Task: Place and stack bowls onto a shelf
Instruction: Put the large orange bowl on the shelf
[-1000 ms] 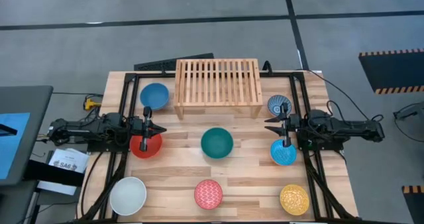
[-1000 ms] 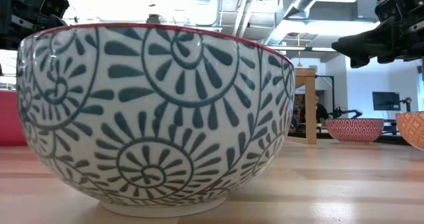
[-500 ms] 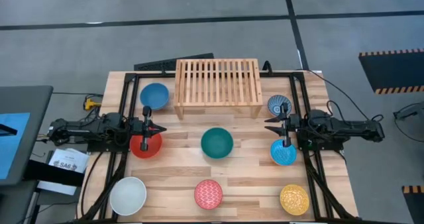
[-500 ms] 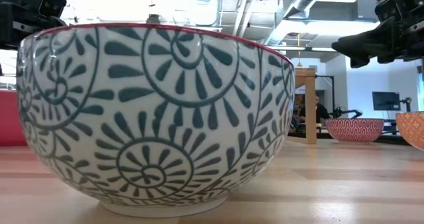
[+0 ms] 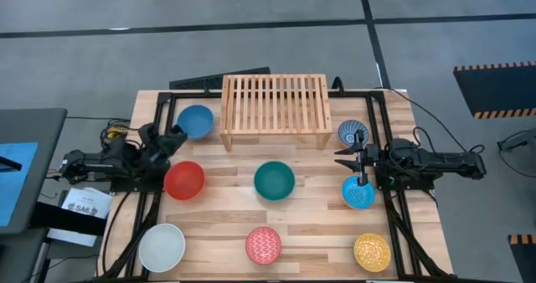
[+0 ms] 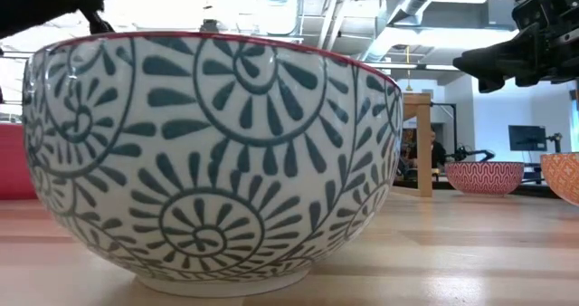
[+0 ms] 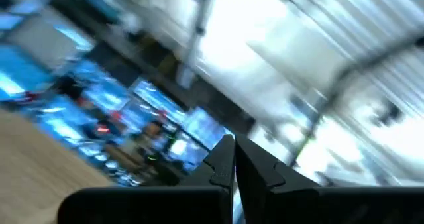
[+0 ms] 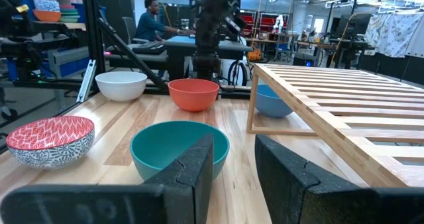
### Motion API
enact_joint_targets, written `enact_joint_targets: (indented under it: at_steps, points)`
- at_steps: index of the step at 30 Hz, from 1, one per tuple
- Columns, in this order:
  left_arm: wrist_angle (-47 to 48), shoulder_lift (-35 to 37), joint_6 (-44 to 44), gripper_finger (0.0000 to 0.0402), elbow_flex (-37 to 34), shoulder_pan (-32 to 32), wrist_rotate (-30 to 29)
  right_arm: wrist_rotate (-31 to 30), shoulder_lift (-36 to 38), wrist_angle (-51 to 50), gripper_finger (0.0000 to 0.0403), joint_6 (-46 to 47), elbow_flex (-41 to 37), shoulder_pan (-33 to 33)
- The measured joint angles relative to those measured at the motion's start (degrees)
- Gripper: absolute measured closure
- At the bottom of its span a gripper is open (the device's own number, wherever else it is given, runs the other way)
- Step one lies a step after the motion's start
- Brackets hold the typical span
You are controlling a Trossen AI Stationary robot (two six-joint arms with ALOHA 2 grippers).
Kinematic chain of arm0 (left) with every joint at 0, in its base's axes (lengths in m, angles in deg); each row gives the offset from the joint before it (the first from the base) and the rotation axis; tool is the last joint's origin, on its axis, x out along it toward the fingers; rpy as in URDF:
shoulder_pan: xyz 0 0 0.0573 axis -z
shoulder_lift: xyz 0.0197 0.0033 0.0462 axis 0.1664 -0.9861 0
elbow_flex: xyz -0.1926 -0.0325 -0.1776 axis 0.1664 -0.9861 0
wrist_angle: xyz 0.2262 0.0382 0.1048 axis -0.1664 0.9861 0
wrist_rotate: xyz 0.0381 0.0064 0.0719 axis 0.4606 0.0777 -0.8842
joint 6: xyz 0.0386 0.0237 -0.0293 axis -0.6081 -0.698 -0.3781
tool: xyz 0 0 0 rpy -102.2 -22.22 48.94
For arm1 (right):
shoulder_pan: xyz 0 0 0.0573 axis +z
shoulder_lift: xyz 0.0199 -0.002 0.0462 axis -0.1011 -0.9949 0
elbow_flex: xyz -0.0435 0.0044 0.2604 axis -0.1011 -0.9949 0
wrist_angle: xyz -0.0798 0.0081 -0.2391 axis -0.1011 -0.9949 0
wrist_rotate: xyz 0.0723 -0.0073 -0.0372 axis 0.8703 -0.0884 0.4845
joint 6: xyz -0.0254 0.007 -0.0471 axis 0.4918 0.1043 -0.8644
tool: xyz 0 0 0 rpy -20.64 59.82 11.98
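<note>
My left claw (image 5: 172,138) hung above the plank table, between the plain blue round bowl (image 5: 195,120) and the plain red round bowl (image 5: 184,180), its two fingers pressed together on nothing and its wrist tipped up toward the room. My right claw (image 5: 356,162) waited between the blue-white patterned bowl (image 5: 353,133) and the light blue bowl (image 5: 358,193), fingers about half apart and empty.

The low light-wood slatted shelf (image 5: 275,107) stood at the far side of the table with nothing on it; all eight bowls sat on the planks, well apart from each other.

As I judged it, the step was a first pick with the left claw, and the blue bowl lay nearest the shelf's left end. To do it well I needed to spread the fingers, turn the wrist downward, and set one finger inside the rim and one outside. A pinch on the wall nearest me seemed safest, lifted clear of the shelf's edge before crossing over.
</note>
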Motion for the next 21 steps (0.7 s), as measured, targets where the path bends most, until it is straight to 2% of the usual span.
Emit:
enact_joint_targets:
  at_steps: [4, 8, 11, 15, 18, 21]
  points:
    - [6.0, -5.6, 0.8, 0.0380, 6.1, 0.0, -1.7, 0.0, 0.0, 0.0, 0.0265, 0.0, 0.0, 0.0]
    - [15.0, -16.8, -0.1, 0.0328, 16.5, 0.0, 0.8, 0.0, 0.0, 0.0, 0.0265, 0.0, 0.0, 0.0]
    - [24.4, -26.8, -2.4, 0.0276, 27.3, 0.0, 6.8, 0.0, 0.0, 0.0, 0.0265, 0.0, 0.0, 0.0]
    - [42.1, -38.8, -6.0, 0.0215, 41.7, 0.3, 19.2, 0.0, 0.0, 0.0, 0.0265, 0.0, 0.0, 0.0]
    - [54.7, -45.8, -5.4, 0.0192, 50.4, 1.6, 25.4, 0.0, 0.0, 0.0, 0.0265, 0.0, 0.0, 0.0]
    - [66.6, -51.3, -0.5, 0.0187, 55.9, 3.5, 28.0, 0.0, 0.0, 0.0, 0.0265, 0.0, 0.0, 0.0]
